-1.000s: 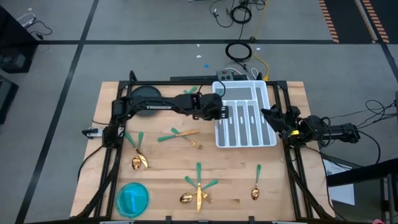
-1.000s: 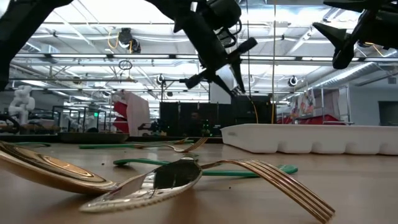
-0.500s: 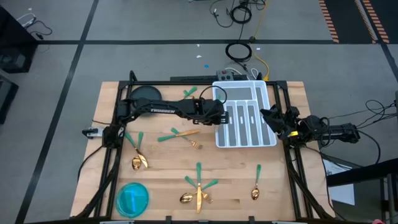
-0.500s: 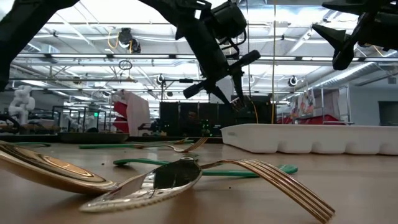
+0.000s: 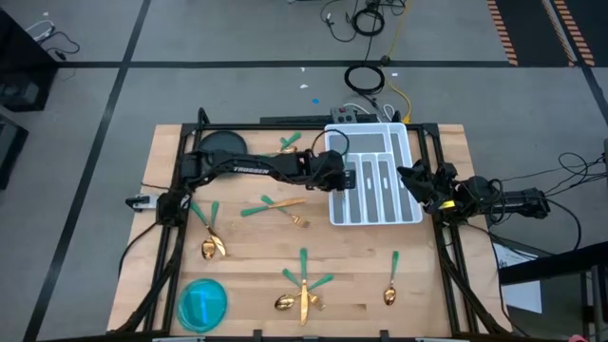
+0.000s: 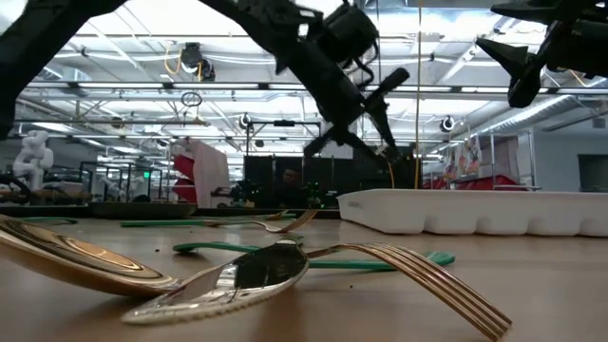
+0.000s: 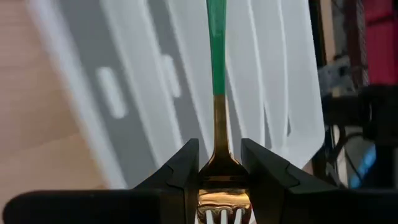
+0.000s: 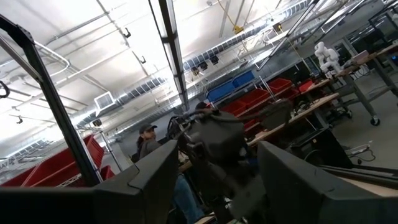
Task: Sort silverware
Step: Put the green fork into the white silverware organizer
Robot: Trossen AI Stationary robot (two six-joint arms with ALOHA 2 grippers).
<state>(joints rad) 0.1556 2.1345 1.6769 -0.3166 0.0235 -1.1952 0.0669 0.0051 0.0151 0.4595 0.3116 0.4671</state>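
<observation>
Jaws of your left gripper [image 7: 217, 171] pinch a fork [image 7: 217, 106] at its gold neck, handle out over the white tray [image 5: 404, 142] toward 2 o'clock on the bench [image 5: 427, 266] for a slot drop, while your right gripper [image 5: 415, 180] waits open beside the tray.

One white compartmented tray [image 5: 375, 221], one dark round plate [image 5: 223, 147] and one blue dish [image 5: 202, 302]. One fork [image 7: 216, 124] is held aloft. About ten more silverware pieces [image 5: 304, 258] lie on the bench [image 5: 247, 261]; overlaps blur the exact count.
</observation>
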